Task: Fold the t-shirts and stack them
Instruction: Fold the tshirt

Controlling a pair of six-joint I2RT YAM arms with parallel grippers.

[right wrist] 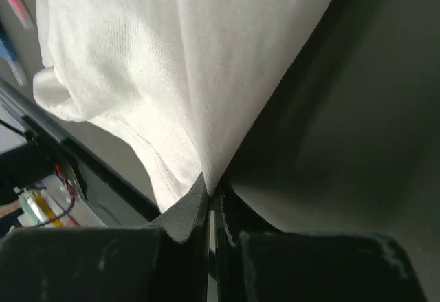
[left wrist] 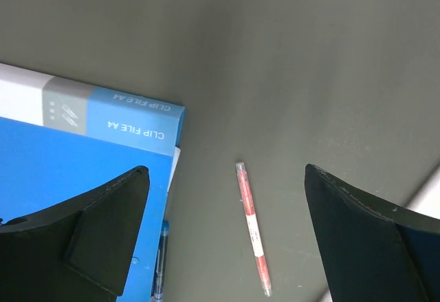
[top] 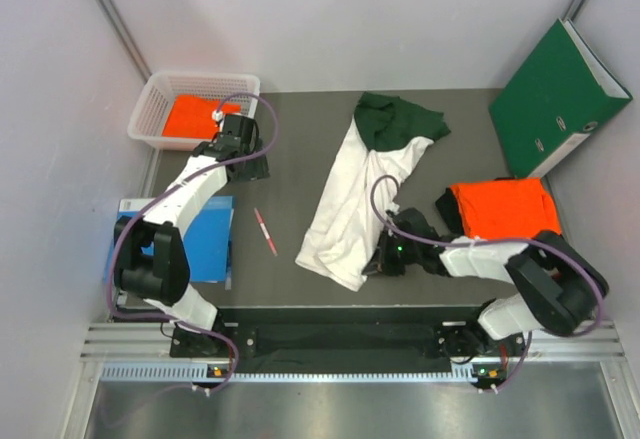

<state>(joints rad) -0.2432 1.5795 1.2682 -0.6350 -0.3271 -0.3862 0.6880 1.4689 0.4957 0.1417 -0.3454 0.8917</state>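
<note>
A white t-shirt with dark green sleeves (top: 355, 184) lies lengthwise on the table's middle, folded narrow. My right gripper (top: 383, 255) is shut on its near right hem; the wrist view shows white cloth (right wrist: 158, 54) pinched between the fingertips (right wrist: 196, 202). A folded orange t-shirt (top: 503, 207) lies on a black one at the right. Another orange t-shirt (top: 192, 116) sits in the white basket (top: 150, 94). My left gripper (top: 243, 164) is open and empty beside the basket, above bare table.
A red pen (top: 265, 231) lies left of the white shirt, also in the left wrist view (left wrist: 252, 228). A blue clip file (top: 205, 239) lies at the near left. A green binder (top: 555, 99) leans at the far right.
</note>
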